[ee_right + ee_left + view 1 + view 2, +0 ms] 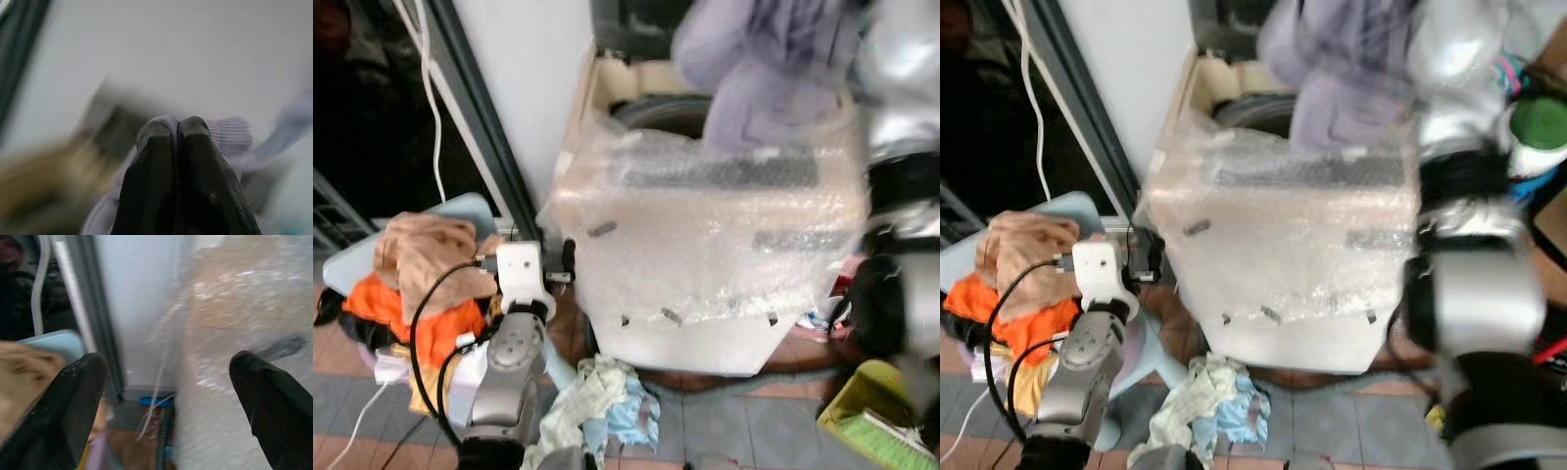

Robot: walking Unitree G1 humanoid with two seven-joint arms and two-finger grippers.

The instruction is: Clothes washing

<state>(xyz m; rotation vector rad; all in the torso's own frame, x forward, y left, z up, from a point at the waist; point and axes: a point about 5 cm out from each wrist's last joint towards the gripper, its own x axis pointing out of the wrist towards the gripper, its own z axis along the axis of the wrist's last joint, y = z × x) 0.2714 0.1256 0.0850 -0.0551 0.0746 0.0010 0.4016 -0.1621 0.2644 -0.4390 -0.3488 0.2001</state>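
While raised over the washer [705, 245], right claw [177, 128] clenched on lilac garment [759, 59]; left claw [171, 382] released.

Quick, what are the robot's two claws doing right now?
Left claw: open, holding nothing, beside the bubble-wrapped washing machine.
Right claw: shut on the lilac garment.

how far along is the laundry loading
Nothing visibly finished; the drum's contents are hidden. In hand: the right end effector pinches a pale lilac knitted garment above the open bubble-wrapped white washing machine. Left: the orange and tan clothes pile, white and blue clothes on the floor. The left end effector is open.
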